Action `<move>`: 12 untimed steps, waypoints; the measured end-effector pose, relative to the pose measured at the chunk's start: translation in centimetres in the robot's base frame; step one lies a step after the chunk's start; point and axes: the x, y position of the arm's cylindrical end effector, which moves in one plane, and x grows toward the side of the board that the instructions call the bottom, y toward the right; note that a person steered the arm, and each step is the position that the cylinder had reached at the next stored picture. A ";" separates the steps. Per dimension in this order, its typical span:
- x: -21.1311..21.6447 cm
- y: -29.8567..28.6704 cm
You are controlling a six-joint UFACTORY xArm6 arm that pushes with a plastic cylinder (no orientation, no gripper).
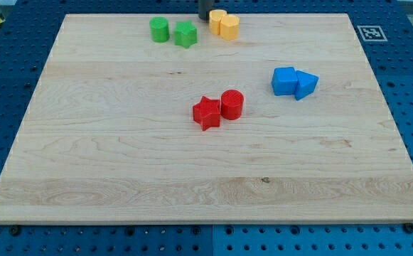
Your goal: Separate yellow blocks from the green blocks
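- My tip, a bare dark rod holding nothing, sits between the green star-shaped block and 2 yellow blocks.
- Risk: pushing rightward near the wooden board's top edge, a glancing contact could slide yellow off it.

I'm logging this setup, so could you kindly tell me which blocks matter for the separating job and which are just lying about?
Belong to the job:
green cylinder
green star
two yellow blocks
my tip, just left of the yellows

Lying about:
red star
red cylinder
blue cube
blue wedge
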 end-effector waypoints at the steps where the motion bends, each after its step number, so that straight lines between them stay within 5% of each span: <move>1: 0.9 0.0; 10: 6.6 -0.5; 12: 6.6 3.3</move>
